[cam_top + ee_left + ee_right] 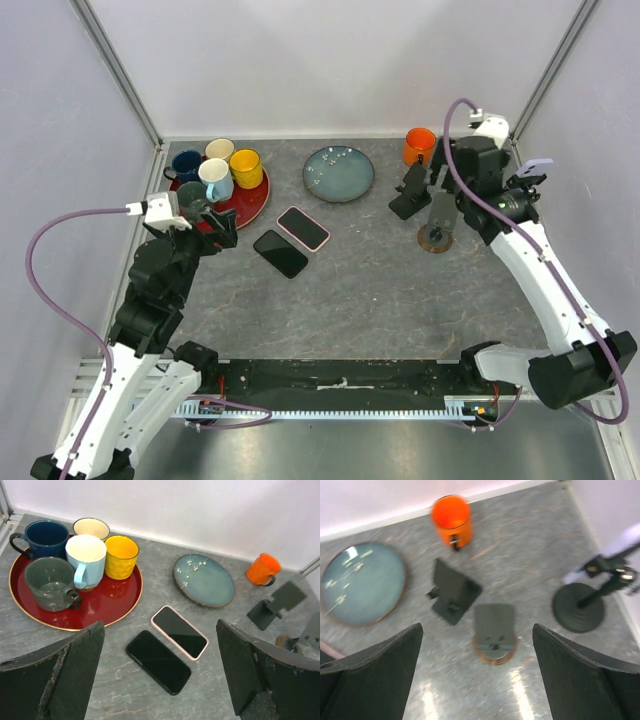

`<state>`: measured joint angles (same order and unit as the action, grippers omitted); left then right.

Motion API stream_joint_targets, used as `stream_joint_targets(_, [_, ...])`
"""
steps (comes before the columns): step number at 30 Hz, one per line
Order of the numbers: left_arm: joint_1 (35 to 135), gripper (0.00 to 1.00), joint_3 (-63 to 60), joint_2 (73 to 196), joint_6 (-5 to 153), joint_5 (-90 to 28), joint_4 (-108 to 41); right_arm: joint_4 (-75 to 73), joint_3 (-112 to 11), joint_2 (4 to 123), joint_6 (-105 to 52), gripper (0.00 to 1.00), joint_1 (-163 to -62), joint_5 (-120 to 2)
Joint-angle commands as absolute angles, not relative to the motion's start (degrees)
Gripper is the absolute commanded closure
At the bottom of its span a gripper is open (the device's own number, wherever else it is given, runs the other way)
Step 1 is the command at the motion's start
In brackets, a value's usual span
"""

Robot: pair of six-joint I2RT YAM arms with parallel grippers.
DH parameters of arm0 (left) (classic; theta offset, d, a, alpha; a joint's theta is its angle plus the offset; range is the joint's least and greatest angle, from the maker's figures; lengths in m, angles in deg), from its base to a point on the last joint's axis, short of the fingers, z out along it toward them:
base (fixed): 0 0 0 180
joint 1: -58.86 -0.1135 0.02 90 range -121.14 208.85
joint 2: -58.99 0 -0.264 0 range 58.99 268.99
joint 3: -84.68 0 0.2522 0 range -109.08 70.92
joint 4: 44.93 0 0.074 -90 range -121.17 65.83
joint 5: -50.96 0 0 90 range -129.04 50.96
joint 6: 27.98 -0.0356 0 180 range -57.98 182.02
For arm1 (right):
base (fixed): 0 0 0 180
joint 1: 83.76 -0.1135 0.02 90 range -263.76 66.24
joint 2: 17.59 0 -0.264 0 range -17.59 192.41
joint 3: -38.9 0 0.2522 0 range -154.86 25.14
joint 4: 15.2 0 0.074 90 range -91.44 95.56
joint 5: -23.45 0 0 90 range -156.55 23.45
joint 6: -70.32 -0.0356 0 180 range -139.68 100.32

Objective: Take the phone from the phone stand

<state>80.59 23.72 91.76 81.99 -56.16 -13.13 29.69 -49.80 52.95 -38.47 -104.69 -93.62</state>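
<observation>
Table [400, 300]: left tool [160, 628], right tool [476, 630] agape.

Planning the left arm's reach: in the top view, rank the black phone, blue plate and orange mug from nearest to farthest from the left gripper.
From the left gripper:
1. black phone, just to its right, flat on the table.
2. blue plate, centre, towards the back.
3. orange mug, far right, at the back.

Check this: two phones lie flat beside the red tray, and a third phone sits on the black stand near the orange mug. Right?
No. The black stand near the orange mug is empty; the right wrist view shows it. The black phone and the pink phone do lie flat beside the red tray.
</observation>
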Motion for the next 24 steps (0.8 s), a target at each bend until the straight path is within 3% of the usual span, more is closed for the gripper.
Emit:
stream_joint_targets(1, [80.65, 0.01, 27.50, 89.58, 75.65, -57.23, -13.95, 33.45, -54.66, 56.40, -40.16, 0.02, -98.10, -105.00])
stream_joint_targets(10, [80.74, 0.01, 29.87, 83.95, 75.21, -59.95, -13.59, 33.63, -62.75, 66.33, -40.94, 0.02, -86.49, -115.67])
stream_joint_targets(15, [81.27, 0.02, 29.87, 82.54, 74.42, -61.36, -13.68, 32.22, -66.88, 71.70, -44.02, 0.06, -80.96, -114.63])
stream_joint_targets(24, [81.79, 0.02, 30.31, 82.19, 73.89, -62.07, -14.12, 29.58, -72.07, 80.40, -48.42, 0.27, -75.24, -107.51])
